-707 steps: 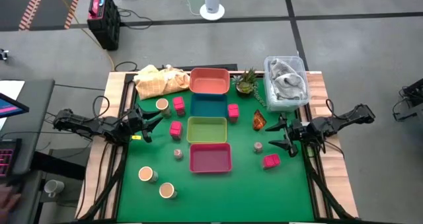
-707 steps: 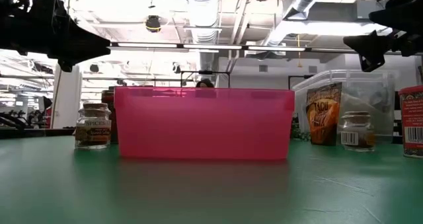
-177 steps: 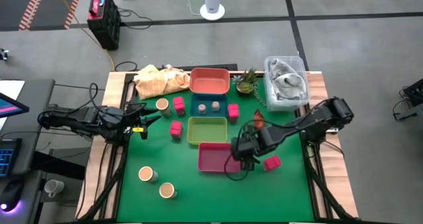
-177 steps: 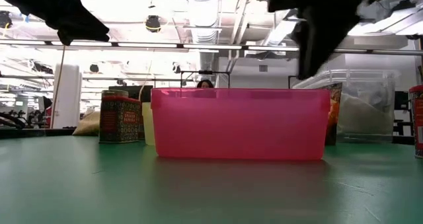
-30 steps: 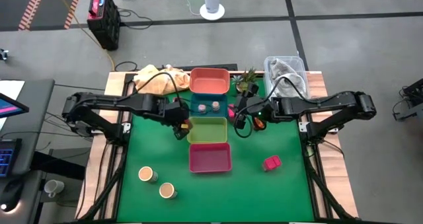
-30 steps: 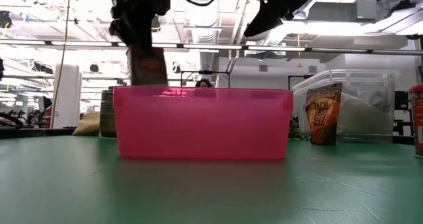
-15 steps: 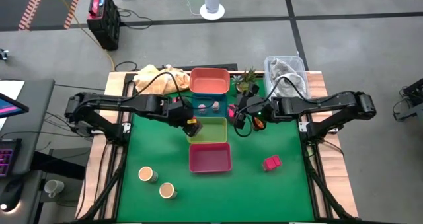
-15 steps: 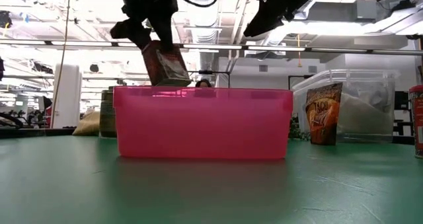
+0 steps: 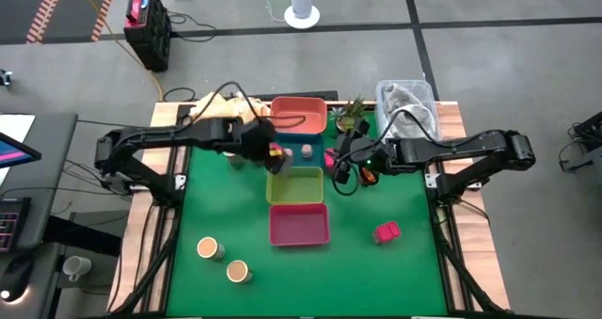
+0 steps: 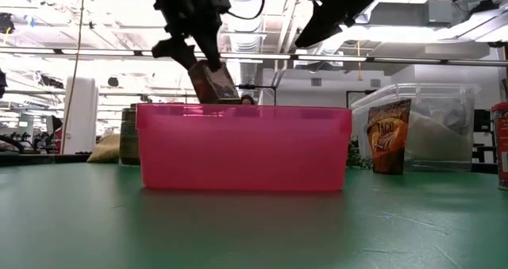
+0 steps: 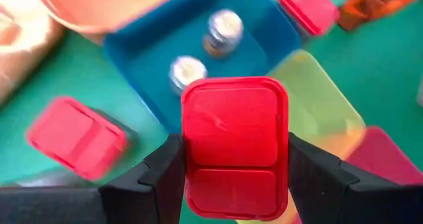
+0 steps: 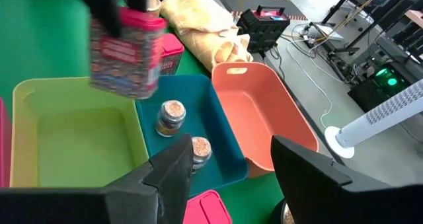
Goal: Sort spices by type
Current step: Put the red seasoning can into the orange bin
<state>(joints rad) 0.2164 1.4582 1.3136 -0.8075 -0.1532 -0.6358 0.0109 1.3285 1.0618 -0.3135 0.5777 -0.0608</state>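
Left end effector (image 9: 274,154) is clamped on a pink-red cube (image 11: 234,147), held in the air over the edge where the blue tray (image 9: 320,151) meets the yellow-green tray (image 9: 294,186). Right end effector (image 9: 340,167), fingers apart and empty, hovers beside those trays. Two grey shaker jars (image 12: 172,117) stand in the blue tray.

My two arms were dark, near-black jointed links with loose black cables looping beside them. Each pincer, the left pincer (image 11: 234,184) and the right pincer (image 12: 228,184), had two broad, angular matte black fingers.
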